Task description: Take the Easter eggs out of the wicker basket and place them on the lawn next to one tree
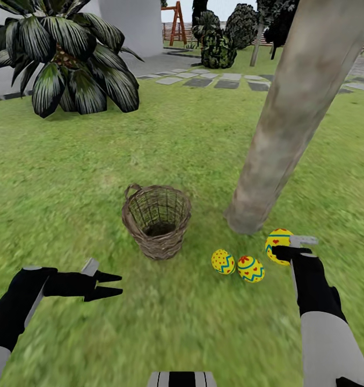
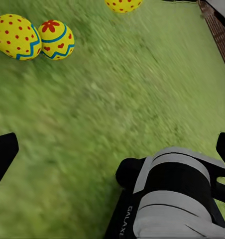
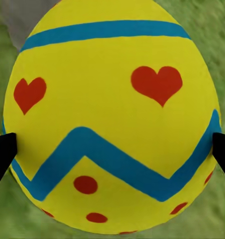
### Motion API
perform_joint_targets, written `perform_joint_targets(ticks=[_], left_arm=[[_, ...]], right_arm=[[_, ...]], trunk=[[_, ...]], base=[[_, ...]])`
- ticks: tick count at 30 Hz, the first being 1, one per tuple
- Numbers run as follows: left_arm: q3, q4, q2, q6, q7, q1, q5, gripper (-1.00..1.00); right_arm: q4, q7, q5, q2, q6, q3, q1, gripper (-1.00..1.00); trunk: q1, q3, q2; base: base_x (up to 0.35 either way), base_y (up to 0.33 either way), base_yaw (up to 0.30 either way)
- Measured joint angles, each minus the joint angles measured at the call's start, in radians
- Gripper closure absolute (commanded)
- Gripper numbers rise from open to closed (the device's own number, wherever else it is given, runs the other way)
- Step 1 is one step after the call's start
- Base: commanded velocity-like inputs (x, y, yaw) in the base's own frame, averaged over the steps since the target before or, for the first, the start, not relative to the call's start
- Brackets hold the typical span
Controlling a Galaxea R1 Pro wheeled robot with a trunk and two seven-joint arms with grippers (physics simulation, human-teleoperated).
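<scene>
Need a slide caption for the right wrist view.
Right pincer closed on a yellow Easter egg with blue bands and red hearts, above lawn.

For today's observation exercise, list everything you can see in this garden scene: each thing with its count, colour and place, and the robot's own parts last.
Easter eggs: three, yellow with red and blue marks; two on the lawn near the tree, one between the right gripper's fingers.
wicker basket: one, brown, upright on the lawn left of the tree; no egg visible inside.
tree: one, grey-brown trunk, right of centre.
lawn: green, all around.
palm: one, dark green, far left.
stepping stones: several, grey, behind.
left gripper: black, low left, open.
right gripper: black, shut on the third egg.
</scene>
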Motion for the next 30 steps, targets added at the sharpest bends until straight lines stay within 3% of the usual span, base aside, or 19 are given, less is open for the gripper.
perform_joint_targets(ticks=[2,4,7,13,20,23,26,28,30], left_arm=[[-0.057,-0.001,0.000,0.001,0.000,0.000,-0.001,-1.00],[-0.078,-0.001,-0.001,0.001,0.062,0.000,0.002,-1.00],[-0.083,-0.001,-0.002,0.001,0.092,0.000,0.004,-1.00],[-0.083,0.000,0.000,0.003,0.094,0.000,0.004,-1.00],[-0.078,-0.003,0.002,0.012,0.090,0.000,0.009,-1.00],[-0.075,-0.012,0.006,0.014,0.088,0.000,0.012,-1.00],[-0.073,-0.014,0.008,0.015,0.088,0.000,0.011,-1.00],[-0.074,-0.015,0.009,0.016,0.088,0.000,0.011,-1.00],[-0.074,-0.015,0.008,0.017,0.088,0.000,0.011,-1.00]], right_arm=[[0.000,-0.012,-0.001,0.000,-0.004,0.000,0.000,1.00],[0.000,-0.014,-0.001,0.000,-0.005,0.000,0.000,1.00],[0.000,-0.015,-0.001,0.000,-0.005,-0.001,0.000,1.00],[0.021,-0.015,-0.007,-0.004,-0.005,-0.003,0.000,1.00],[0.238,-0.019,-0.005,-0.009,-0.007,-0.005,-0.033,1.00],[0.411,-0.035,-0.005,-0.013,-0.112,-0.004,-0.105,1.00],[0.661,-0.163,0.001,-0.053,-0.272,-0.005,-0.205,1.00],[0.731,-0.264,-0.003,-0.063,-0.390,-0.006,-0.233,1.00],[0.753,-0.321,-0.004,-0.071,-0.432,-0.006,-0.252,1.00]], trunk=[[0.000,0.000,0.000],[0.000,0.000,0.000],[0.000,0.000,0.000],[0.000,0.000,0.000],[0.008,-0.006,-0.014],[0.020,-0.016,-0.035],[0.031,-0.025,-0.056],[0.039,-0.031,-0.070],[0.046,-0.038,-0.084]], base=[[0.132,-0.311,0.010],[0.028,-0.340,0.002],[0.006,-0.345,0.000],[0.000,-0.046,0.000],[0.000,0.000,0.000],[0.000,0.000,0.000],[0.000,0.000,0.000],[0.000,0.000,0.000],[0.000,0.000,0.000]])
